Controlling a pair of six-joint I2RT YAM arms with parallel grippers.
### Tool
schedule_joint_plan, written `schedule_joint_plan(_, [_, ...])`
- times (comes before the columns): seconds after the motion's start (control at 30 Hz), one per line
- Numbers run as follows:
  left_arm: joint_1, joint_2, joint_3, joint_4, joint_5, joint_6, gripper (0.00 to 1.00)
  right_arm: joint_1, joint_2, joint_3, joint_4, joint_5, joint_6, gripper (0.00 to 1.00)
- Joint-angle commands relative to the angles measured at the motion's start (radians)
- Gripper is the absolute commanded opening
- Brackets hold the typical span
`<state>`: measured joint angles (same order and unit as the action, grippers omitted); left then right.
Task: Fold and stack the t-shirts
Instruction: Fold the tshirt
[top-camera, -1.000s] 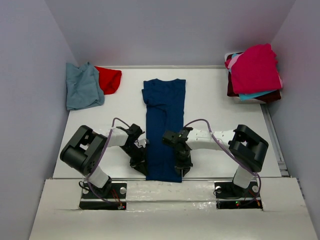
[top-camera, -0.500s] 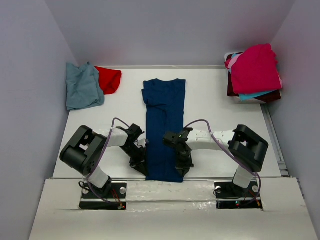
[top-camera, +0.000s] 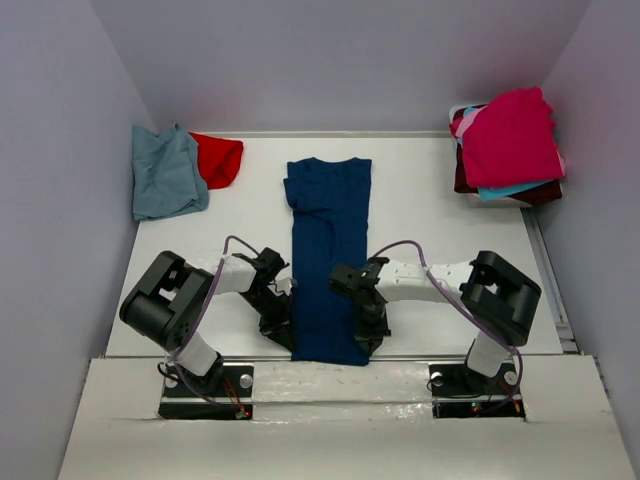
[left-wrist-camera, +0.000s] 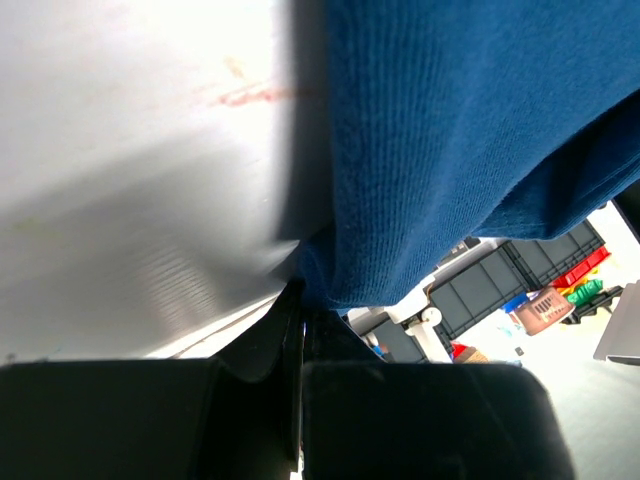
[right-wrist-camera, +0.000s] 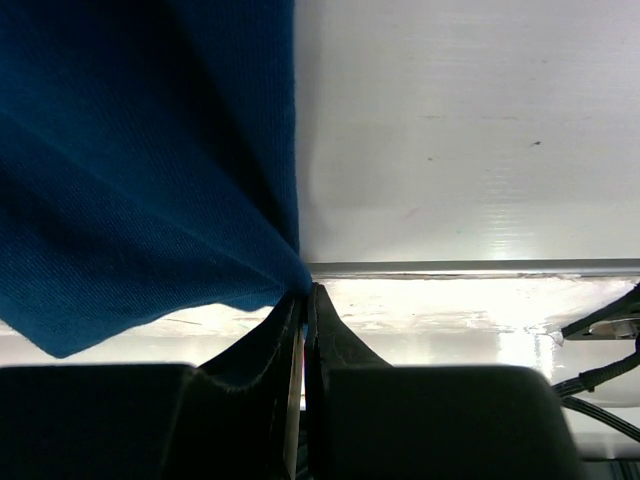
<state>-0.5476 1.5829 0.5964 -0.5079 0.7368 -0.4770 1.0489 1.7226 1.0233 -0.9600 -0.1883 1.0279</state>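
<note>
White tabletop (top-camera: 440, 215) spreads under both arms. The left gripper (left-wrist-camera: 298, 300) is pinched closed on the near-left hem corner of the navy t-shirt (top-camera: 328, 230), and the right gripper (right-wrist-camera: 305, 295) is clamped on its near-right corner. The shirt lies as a long folded strip down the table's middle. At far left a blue-grey tee (top-camera: 165, 175) touches a red tee (top-camera: 218, 158). At far right a magenta tee (top-camera: 510, 135) tops a pile.

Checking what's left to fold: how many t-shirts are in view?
6: navy one in centre, blue-grey and red far left, magenta, turquoise, maroon stacked far right; pile may hide more.
</note>
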Motion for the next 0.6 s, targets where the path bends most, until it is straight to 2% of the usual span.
schedule_joint_plan(0.0, [0.006, -0.012, -0.027, -0.046, -0.045, 0.011, 0.06, 0.013, -0.046, -0.026, -0.034, 0.02, 0.027, 0.07])
schedule_joint_plan(0.47, [0.015, -0.012, -0.03, -0.05, -0.047, 0.02, 0.06, 0.013, -0.046, -0.032, -0.023, 0.024, 0.026, 0.07])
schedule_joint_plan(0.57, [0.015, -0.009, -0.029, -0.05, -0.047, 0.021, 0.06, 0.013, -0.037, -0.032, -0.033, 0.03, 0.026, 0.11])
